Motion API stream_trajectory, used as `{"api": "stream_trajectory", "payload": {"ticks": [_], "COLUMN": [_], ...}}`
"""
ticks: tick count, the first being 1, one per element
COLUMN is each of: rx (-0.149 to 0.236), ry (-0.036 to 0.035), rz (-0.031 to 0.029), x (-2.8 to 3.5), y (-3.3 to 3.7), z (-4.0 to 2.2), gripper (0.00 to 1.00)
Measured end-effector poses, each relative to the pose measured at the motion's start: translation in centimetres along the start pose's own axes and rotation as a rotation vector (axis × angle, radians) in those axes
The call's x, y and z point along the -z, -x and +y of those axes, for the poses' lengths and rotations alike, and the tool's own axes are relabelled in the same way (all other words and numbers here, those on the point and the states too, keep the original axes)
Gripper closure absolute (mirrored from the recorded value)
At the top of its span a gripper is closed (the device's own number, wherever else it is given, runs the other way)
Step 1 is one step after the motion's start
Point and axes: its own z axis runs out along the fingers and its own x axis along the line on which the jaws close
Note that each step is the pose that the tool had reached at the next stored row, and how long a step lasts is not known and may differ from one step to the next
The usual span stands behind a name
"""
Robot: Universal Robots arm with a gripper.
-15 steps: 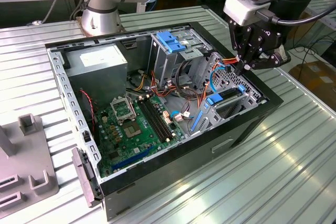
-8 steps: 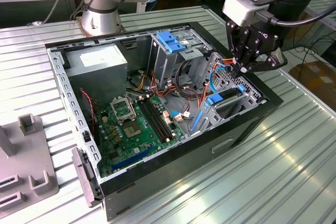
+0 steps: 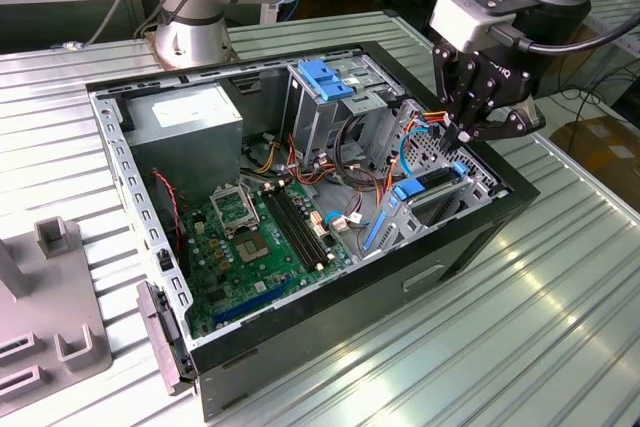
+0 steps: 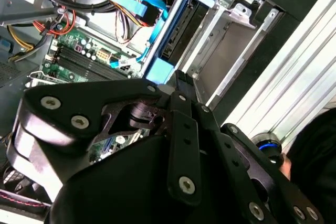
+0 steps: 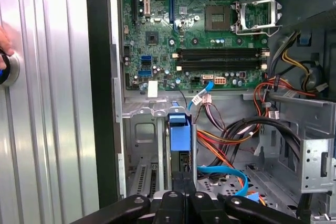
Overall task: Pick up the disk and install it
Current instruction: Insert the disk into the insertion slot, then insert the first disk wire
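The disk (image 3: 432,183) stands on edge in the metal drive bay at the corner of the open computer case (image 3: 480,232), on the exterior view's right; its dark body sits between blue rails. Both wrist views show the disk (image 4: 181,30) (image 5: 182,162) down in that bay, with a blue tab at its end. My gripper (image 3: 462,137) hangs just above the disk's upper edge. The black fingers (image 5: 176,199) are shut and pressed together with nothing between them. I cannot tell whether the fingertips touch the disk.
Orange and blue cables (image 3: 410,132) lie beside the bay. A drive cage with a blue handle (image 3: 325,77), a grey power-supply box (image 3: 185,122) and the green motherboard (image 3: 260,227) are inside the case. A grey fixture (image 3: 50,327) sits left of it. A hand (image 5: 2,43) rests by a round button (image 5: 8,69).
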Motion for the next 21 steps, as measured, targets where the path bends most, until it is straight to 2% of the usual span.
{"api": "stream_trajectory", "payload": {"ticks": [13,18,20,21], "rx": [0.000,0.002,0.003,0.003], "ry": [0.0000,0.0001,0.0001,0.0001], "rz": [-0.0002,-0.0006,-0.0005,-0.0004], "x": [-0.03,-0.26,-0.46,-0.48], "y": [0.00,0.06,0.12,0.13], "z": [-0.14,-1.95,-3.76,-4.13], "gripper": [0.90,0.90,0.90,0.90]}}
